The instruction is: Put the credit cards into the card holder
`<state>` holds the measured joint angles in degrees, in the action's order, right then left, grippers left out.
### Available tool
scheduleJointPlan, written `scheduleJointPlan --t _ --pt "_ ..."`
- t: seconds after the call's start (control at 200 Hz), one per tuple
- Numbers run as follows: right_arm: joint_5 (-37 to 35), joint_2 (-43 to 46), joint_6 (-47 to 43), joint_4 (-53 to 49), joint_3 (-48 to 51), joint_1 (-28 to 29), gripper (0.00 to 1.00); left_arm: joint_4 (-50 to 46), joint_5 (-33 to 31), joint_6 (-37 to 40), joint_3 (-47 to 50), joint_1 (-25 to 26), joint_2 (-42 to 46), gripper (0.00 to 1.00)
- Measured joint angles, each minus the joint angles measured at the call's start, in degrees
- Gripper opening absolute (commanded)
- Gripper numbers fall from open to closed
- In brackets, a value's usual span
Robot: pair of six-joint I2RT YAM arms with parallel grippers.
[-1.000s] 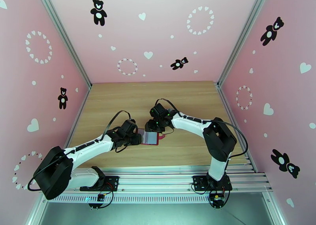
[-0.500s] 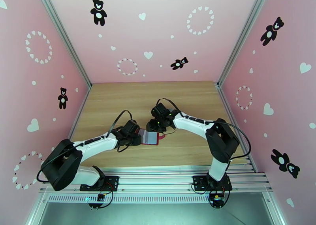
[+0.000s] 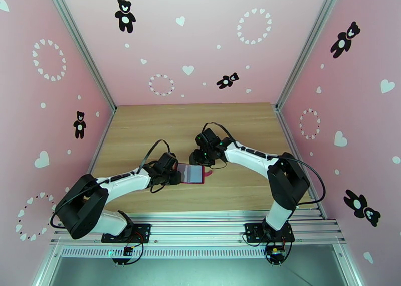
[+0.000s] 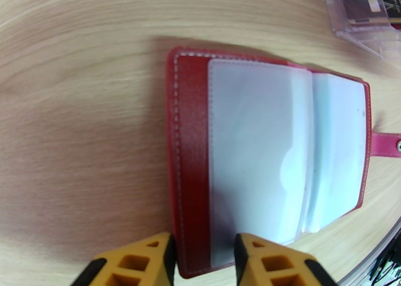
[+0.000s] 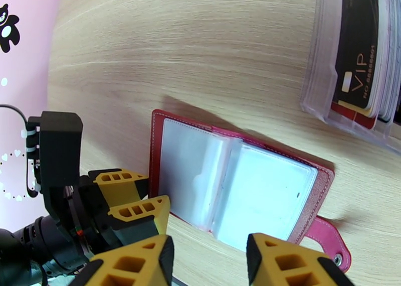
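Left gripper yellow, jaws slightly apart at near edge of card holder. Lying open flat on wood-grain table: red grained leather, white stitching, frosted sleeves. Right gripper jaws apart, empty. Beyond, glossy credit cards in clear rack.

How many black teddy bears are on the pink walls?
5: back-wall bear, a second lower right, left-wall bear, right-wall bears upper and lower. Others may lie outside the frame.
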<state>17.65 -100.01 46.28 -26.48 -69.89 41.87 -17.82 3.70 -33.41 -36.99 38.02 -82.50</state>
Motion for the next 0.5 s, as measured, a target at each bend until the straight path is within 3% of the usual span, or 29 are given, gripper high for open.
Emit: scheduleJointPlan --t 0.315,0.501 --pt "-4.57 1.88 -3.69 -5.84 -2.27 -2.84 0.50 -1.79 -0.11 0.55 -0.26 0.00 2.16 0.51" --pt "-9.25 4.35 -6.82 -9.94 -6.03 -3.34 0.51 -3.87 -1.68 1.16 -2.47 -0.57 3.96 0.52"
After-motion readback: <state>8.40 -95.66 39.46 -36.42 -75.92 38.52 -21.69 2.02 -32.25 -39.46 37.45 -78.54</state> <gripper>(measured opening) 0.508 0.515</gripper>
